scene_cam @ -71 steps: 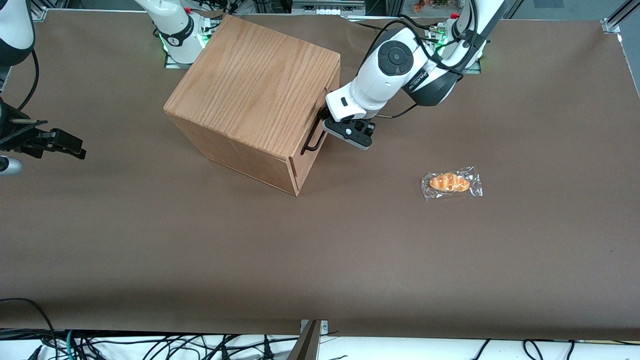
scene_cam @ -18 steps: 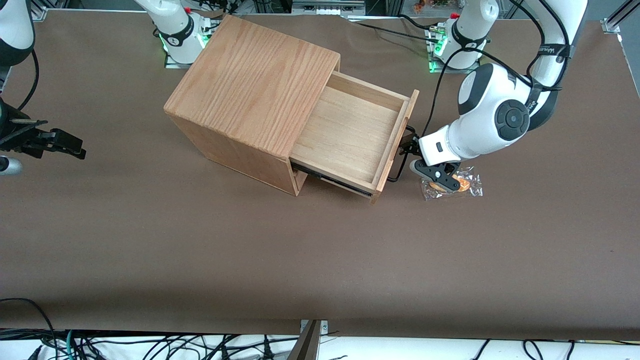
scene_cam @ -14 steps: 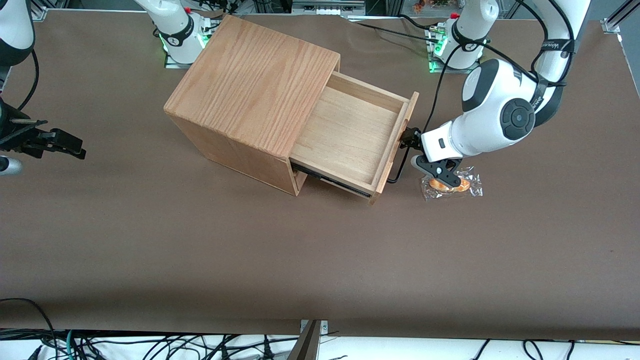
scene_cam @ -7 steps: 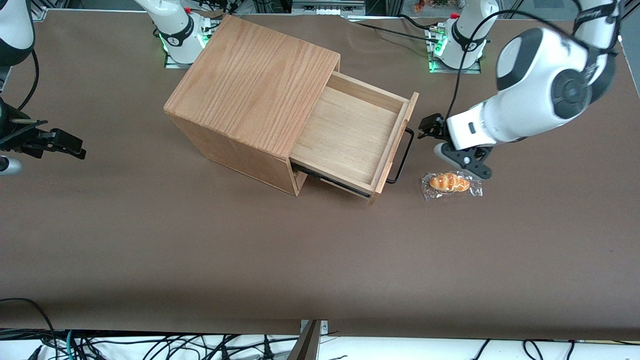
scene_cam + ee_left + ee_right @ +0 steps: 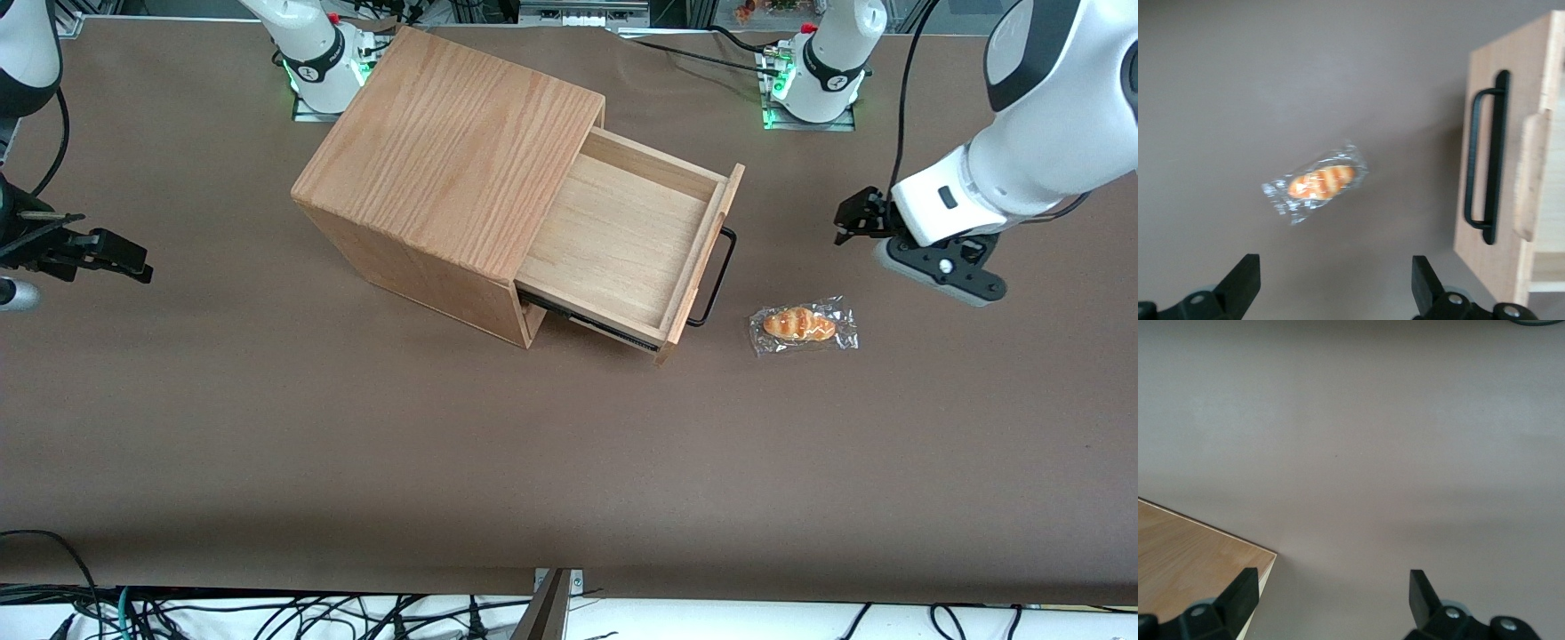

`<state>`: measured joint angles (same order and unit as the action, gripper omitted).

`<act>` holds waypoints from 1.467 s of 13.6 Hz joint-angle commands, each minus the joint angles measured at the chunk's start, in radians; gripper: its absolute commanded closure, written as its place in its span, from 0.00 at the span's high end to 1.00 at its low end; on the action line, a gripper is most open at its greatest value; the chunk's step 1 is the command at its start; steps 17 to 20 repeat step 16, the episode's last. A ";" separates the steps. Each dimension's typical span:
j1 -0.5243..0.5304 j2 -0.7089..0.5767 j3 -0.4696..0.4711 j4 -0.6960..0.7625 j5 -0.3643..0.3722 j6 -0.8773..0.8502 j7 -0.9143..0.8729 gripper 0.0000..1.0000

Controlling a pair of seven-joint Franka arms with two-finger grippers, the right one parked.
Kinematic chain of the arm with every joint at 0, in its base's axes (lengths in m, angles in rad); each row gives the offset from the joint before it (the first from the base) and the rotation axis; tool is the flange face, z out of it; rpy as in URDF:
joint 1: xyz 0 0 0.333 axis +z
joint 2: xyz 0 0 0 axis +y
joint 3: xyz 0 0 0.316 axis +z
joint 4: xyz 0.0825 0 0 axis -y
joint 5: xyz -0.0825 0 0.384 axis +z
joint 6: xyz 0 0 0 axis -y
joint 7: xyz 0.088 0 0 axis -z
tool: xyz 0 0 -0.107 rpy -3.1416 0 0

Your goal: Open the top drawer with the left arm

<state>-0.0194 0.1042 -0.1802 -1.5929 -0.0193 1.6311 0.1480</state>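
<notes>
— Top drawer (image 5: 627,240)?
— Pulled well out of the big oak box (image 5: 449,169). Pale wood floor fully on show, nothing lying inside. Black slide rail visible beneath the nearer side.
— And the handle (image 5: 716,276)?
— Free. Long thin black bar on the drawer front, nothing touching it; plain to see in the left wrist view too, handle (image 5: 1488,157) standing clear of the light front panel.
— Position of the tool (image 5: 889,240)?
— Lifted off the counter (image 5: 569,444), well apart from the drawer, toward the working arm's end. Fingers (image 5: 1245,280) spread wide, gripping nothing. Left arm (image 5: 1031,133) raised above that end of the counter.
— Anything between tool and drawer?
— A wrapped bread roll (image 5: 803,325) in clear film, lying on the counter near the drawer front, nearer the front camera than the tool. Not part of the job.
— So, how far along?
— Judged done, or as good as. Drawer out by most of its depth, grip released, arm clear.
— Anything left?
— Probably only parking the arm. No sign of any need for a further pull. Lower part of the box hidden from here, so no word on other drawers.
</notes>
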 commanded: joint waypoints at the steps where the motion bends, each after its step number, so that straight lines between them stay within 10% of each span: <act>1: -0.013 -0.049 0.007 0.014 0.099 -0.019 -0.105 1.00; 6: -0.014 -0.055 0.119 0.082 -0.027 -0.020 -0.223 1.00; 20: -0.005 -0.061 0.122 0.079 -0.011 -0.076 -0.219 1.00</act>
